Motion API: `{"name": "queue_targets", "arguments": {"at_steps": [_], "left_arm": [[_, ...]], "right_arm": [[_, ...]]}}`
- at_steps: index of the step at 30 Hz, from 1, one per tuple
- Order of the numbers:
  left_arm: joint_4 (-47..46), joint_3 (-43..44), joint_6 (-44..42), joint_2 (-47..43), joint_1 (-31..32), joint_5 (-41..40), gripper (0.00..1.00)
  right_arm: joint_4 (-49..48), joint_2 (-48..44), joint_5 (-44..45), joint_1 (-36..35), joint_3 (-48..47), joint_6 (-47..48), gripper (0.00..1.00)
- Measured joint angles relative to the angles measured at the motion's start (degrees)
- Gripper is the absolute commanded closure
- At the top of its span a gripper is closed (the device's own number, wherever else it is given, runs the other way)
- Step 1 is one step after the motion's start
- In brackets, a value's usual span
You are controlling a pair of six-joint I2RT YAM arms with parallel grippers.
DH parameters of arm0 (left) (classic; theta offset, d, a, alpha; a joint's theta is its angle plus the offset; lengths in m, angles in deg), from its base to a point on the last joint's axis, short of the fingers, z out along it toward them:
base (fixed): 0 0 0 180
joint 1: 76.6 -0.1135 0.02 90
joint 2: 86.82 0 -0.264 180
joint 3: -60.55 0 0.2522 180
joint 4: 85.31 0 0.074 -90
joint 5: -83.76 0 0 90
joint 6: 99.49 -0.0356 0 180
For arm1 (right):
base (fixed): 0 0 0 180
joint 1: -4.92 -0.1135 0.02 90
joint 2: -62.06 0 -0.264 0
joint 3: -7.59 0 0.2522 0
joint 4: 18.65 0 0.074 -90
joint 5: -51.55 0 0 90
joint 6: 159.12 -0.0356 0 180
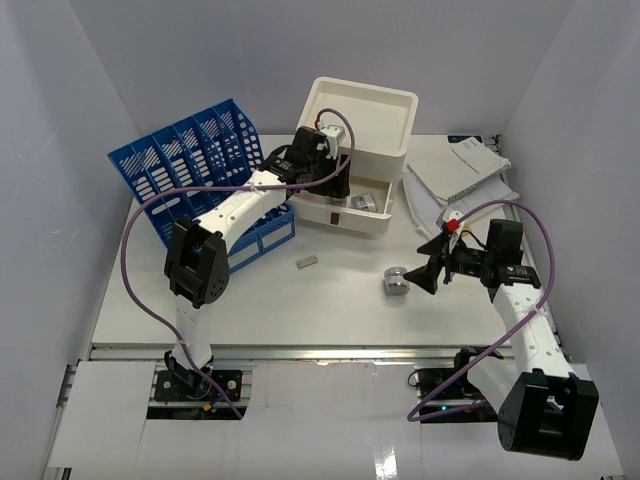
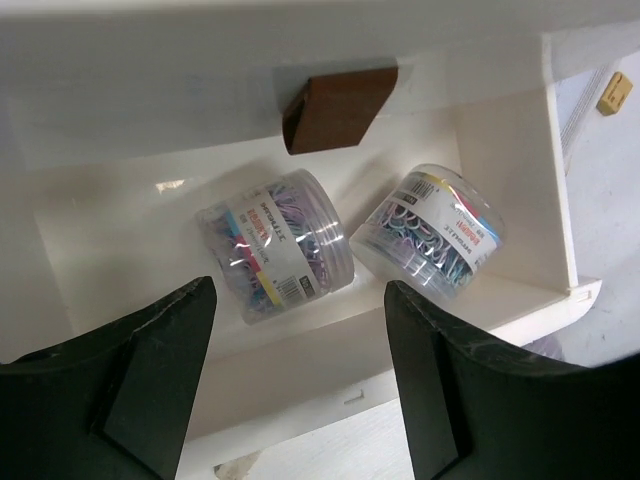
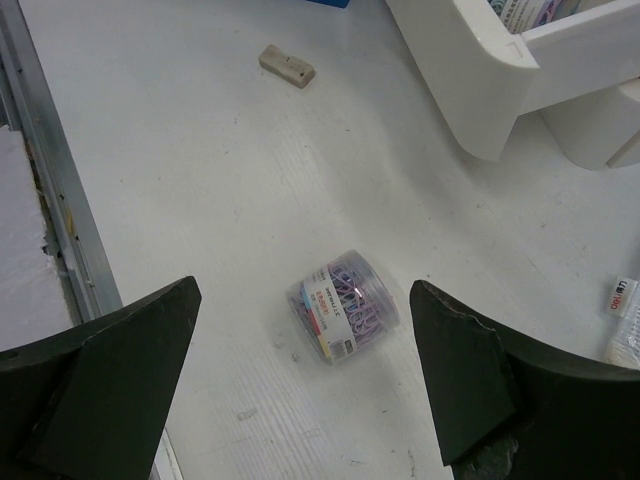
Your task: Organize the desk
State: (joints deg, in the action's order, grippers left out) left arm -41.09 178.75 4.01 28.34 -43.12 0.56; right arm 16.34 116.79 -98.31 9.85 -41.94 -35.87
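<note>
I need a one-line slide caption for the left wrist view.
Left jaws open above a cream drawer holding two clear tubs of coloured paper clips.

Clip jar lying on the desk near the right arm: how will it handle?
The jar lies on its round side, so a nudge will probably roll it. Its clear plastic wall looks smooth, possibly slippery. It looks packed full, so likely heavy for its size.

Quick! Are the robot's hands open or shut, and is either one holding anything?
Left hand: open, holding nothing.
Right hand: open, holding nothing.
</note>
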Motion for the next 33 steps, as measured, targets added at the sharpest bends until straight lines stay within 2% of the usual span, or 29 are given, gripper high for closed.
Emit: {"name": "queue_targets", "arguments": {"at_steps": [4, 9, 12, 14, 16, 20, 23, 28, 33], "left_arm": [[1.23, 0.09, -0.20, 0.83, 0.37, 0.53, 0.19], [2.26, 0.46, -0.55, 0.74, 0.49, 0.54, 0.17], [2.22, 0.35, -0.75, -0.51, 0.49, 0.31, 0.10], [1.17, -1.11, -0.99, -3.14, 0.49, -0.24, 0.07], [0.15, -4.42, -1.19, -8.35, 0.49, -0.68, 0.04], [-6.45, -17.32, -1.01, -24.32, 0.49, -1.44, 0.03], [-10.47, -27.45, -0.13, -37.26, 0.49, -1.42, 0.03], [-15.31, -44.73, 5.08, -54.35, 0.49, -0.34, 0.02], [-18.12, -61.10, 13.14, -66.03, 0.49, 0.46, 0.02]], "right_arm": [[0.29, 1.89, 1.39, 0.00, -0.05, -0.31, 0.05], [6.02, 6.10, 3.85, -0.69, -3.18, 3.29, 0.09], [11.90, 7.73, 5.85, -3.06, -6.95, 12.13, 0.10], [18.67, 9.02, 6.46, -4.51, -9.94, 24.42, 0.10], [22.14, 10.72, 7.02, -5.83, -12.56, 31.23, 0.10], [27.98, 15.34, 9.05, -8.62, -15.84, 44.24, 0.10], [28.66, 18.41, 11.23, -11.44, -16.06, 48.18, 0.10], [28.16, 21.69, 14.53, -16.21, -16.06, 49.12, 0.10], [25.67, 21.89, 17.30, -19.05, -15.63, 47.70, 0.10]]}}
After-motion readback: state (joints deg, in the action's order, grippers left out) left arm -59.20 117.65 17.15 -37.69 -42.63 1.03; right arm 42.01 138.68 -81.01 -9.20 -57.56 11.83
